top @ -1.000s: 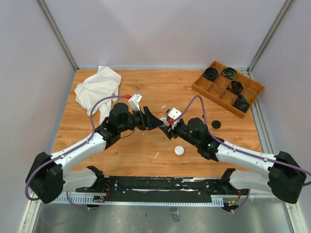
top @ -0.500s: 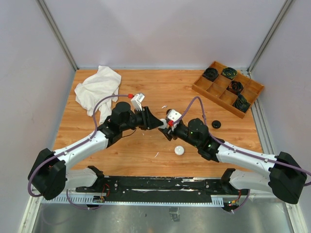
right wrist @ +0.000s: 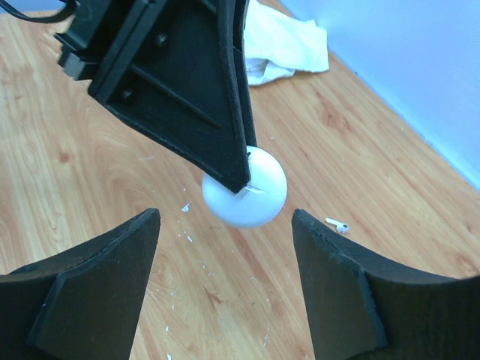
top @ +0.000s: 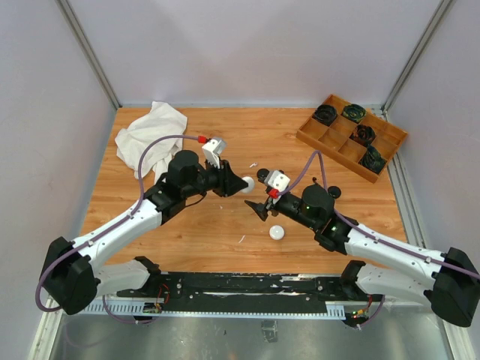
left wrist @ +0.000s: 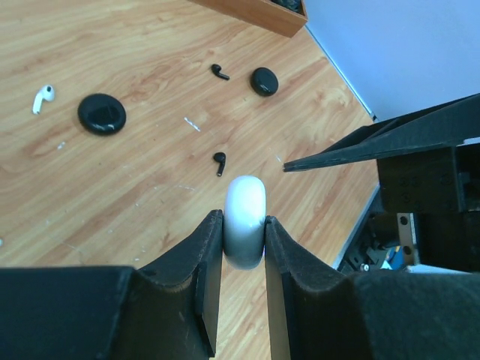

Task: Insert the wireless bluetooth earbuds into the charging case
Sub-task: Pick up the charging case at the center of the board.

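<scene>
My left gripper (top: 241,184) is shut on a round white charging case (top: 248,184) and holds it on edge above the table. The case shows squeezed between my left fingers in the left wrist view (left wrist: 246,199). My right gripper (top: 259,193) is open and empty, facing that case (right wrist: 251,187) from a short way off. A white earbud (left wrist: 43,97) and two black earbuds (left wrist: 220,72) (left wrist: 219,162) lie on the wood below. The white earbud also shows in the right wrist view (right wrist: 337,224).
A second white case (top: 277,232) lies near the front. A black case (top: 334,192) sits to the right and another black puck (left wrist: 101,114) lies by the white earbud. A wooden divided tray (top: 311,136) stands back right, and a white cloth (top: 152,135) back left.
The two grippers were together at the white case. Now my right gripper has opened and drawn back to the right, and my left gripper keeps the case, lifted slightly away.
</scene>
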Available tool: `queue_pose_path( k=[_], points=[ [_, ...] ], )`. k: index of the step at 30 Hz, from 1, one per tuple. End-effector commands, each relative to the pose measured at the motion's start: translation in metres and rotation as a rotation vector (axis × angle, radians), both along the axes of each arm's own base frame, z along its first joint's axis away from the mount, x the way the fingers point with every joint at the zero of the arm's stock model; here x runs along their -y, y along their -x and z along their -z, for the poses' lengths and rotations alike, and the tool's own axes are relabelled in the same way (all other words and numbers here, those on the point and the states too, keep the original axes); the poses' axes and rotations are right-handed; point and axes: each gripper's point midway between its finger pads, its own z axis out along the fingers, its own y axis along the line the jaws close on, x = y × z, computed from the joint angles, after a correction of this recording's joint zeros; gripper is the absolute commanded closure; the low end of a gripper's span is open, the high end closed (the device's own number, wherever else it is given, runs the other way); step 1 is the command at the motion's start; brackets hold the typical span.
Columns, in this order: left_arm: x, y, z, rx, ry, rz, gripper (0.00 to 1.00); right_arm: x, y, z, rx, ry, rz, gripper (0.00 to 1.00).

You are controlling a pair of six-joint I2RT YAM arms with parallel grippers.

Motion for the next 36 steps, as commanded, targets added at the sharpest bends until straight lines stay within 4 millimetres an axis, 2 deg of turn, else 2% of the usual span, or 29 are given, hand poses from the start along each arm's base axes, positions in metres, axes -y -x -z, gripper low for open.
queue_pose_path(
  k=[1, 9, 13, 19, 29, 36],
  points=[
    [-0.004, 0.002, -0.025, 0.165, -0.053, 0.063, 0.87, 0.006, 0.014, -0.012, 0.015, -0.036, -0.059, 0.27],
    [-0.003, 0.019, -0.054, 0.365, -0.058, 0.197, 0.92, 0.021, 0.033, -0.029, -0.024, -0.132, -0.173, 0.23],
    [0.0, 0.028, -0.063, 0.45, -0.058, 0.27, 0.92, 0.02, 0.043, -0.035, -0.051, -0.165, -0.266, 0.22],
    [0.003, 0.04, -0.079, 0.579, -0.066, 0.363, 0.92, 0.015, 0.045, -0.044, -0.065, -0.184, -0.339, 0.22],
    [0.008, 0.061, -0.085, 0.708, -0.062, 0.488, 0.95, 0.008, 0.042, -0.056, -0.145, -0.245, -0.393, 0.35],
    [0.012, 0.073, -0.084, 0.686, -0.052, 0.56, 0.95, 0.004, 0.044, -0.063, -0.129, -0.288, -0.429, 0.4]
  ],
)
